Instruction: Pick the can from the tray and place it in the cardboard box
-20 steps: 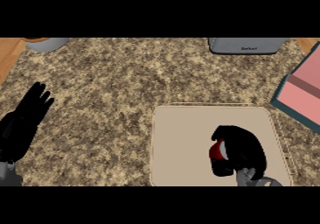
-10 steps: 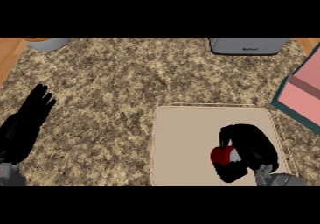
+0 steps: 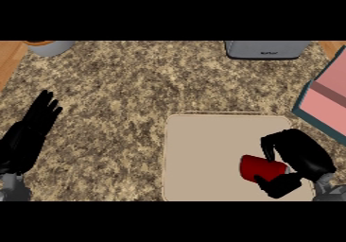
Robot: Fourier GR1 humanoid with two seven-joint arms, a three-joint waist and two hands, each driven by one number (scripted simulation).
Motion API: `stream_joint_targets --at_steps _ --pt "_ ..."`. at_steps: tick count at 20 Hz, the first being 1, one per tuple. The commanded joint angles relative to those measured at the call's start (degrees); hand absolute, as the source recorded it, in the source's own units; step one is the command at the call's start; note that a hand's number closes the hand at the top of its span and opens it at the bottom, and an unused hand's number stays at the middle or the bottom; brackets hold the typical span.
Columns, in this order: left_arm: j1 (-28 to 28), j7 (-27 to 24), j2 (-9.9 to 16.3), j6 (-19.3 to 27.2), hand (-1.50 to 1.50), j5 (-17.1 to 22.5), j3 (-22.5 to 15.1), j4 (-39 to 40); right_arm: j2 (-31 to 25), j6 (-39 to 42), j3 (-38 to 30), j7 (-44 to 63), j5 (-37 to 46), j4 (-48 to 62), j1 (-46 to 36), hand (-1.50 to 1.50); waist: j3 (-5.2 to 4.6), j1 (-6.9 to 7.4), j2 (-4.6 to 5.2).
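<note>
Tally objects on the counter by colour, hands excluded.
Red: 1, can
Beige: 1, tray
Pink with teal edge: 1, box
Grey: 2, appliance, pot
Total: 5

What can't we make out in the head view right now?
- Can: its right part is hidden under the right hand curled round it; whether it is lifted off the tray cannot be told.
- Box: cut off by the right edge; its inside shows only in part.
- Grey appliance and bowl: cut off at the top.
- Left hand: open, resting at the left.
</note>
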Motion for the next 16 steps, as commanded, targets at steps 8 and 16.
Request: stream_joint_targets --at_steps 8,16 --pt "1.73 1.86 -0.79 0.49 0.00 -0.88 0.38 -3.50 -4.95 0.45 -11.37 -4.26 -5.31 -21.02 5.17 1.50 0.16 -0.87 -0.05" --pt "4.41 -0.26 -2.20 -0.14 0.00 -1.79 -0.40 -3.75 -1.26 4.53 -26.06 10.90 -14.52 -32.08 -2.92 1.50 0.12 -0.32 0.04"
